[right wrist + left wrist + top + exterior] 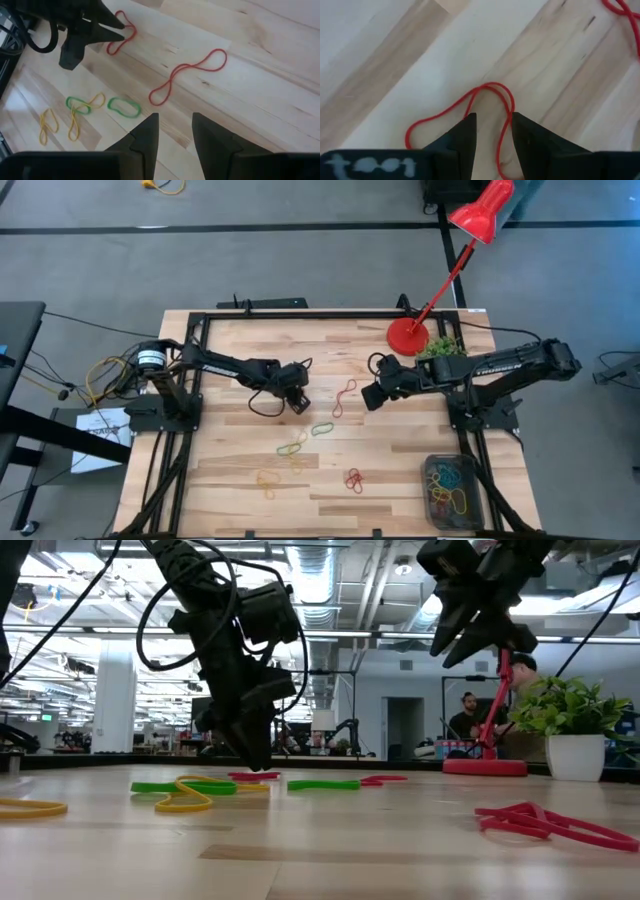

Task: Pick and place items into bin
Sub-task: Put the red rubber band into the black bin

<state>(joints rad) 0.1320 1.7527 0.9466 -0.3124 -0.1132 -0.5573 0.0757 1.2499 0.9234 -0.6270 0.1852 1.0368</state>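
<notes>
Your left end effector (492,137) hangs low over the wooden desk (240,470), its fingers apart and straddling one strand of a thin red rubber loop (485,107), likely lined up to pinch it. That loop's long axis runs slantwise across the fingers. Your right end effector (175,135) waits above, fingers apart. The dark grey translucent plastic bin (455,485) sits at the near right corner, already holding several bands.

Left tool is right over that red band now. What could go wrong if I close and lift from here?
The left tool stands open astride only one strand of the red band lying flat on the table; closing may pinch wood or let the thin loop slip out. The bin sits at the near right corner beside the right arm, so a loosely held band could drop during the long carry.
</notes>
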